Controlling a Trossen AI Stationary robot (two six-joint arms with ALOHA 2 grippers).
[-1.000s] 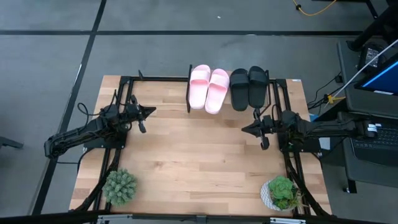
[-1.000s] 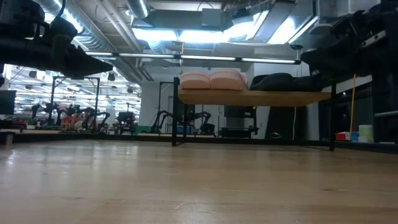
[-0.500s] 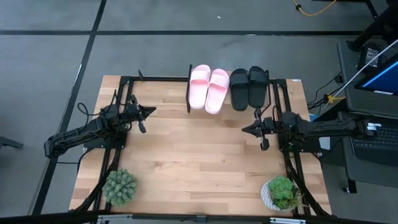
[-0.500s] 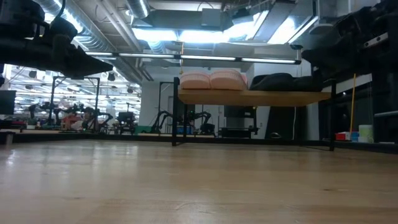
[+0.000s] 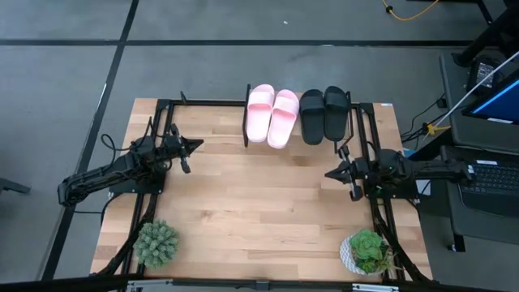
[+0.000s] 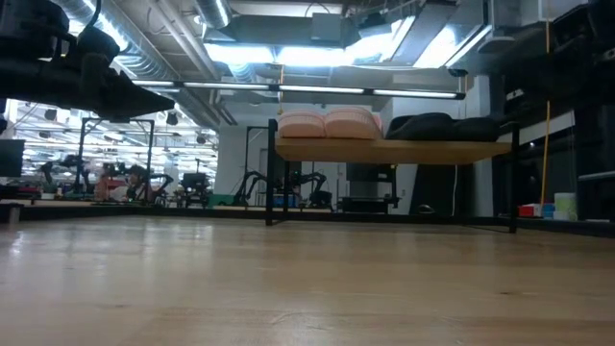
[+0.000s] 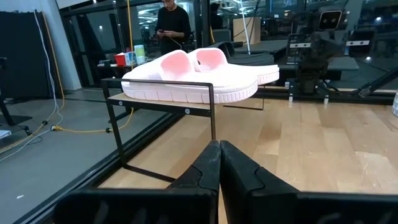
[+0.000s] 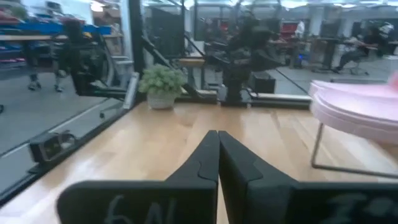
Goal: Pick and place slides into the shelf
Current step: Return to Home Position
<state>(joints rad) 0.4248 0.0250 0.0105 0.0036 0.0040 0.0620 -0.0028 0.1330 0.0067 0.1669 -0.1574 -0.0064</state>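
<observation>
Two pale pink slides (image 5: 272, 114) and two black slides (image 5: 324, 113) lie side by side, soles down, on the shelf (image 5: 246, 128) at the table's far edge. The low view shows its light-wood board (image 6: 389, 151) carrying the pink slides (image 6: 327, 123) and the black slides (image 6: 442, 126). My left gripper (image 5: 197, 146) hovers shut over the table's left part, pointing right; its wrist view shows the shut tips (image 7: 219, 144) facing the pink slides (image 7: 193, 78). My right gripper (image 5: 328, 174) hovers shut on the right side, pointing left, shut tips (image 8: 216, 134).
A potted plant (image 5: 156, 243) stands at the near left corner and another (image 5: 366, 250) at the near right. Black metal arm frames run along both side edges of the table (image 5: 251, 211). A person stands in the room beyond the shelf (image 7: 173, 25).
My right gripper has drawn back a little toward the table's right and near edges, away from the shelf, still shut. The slides and the left arm have stayed put.
</observation>
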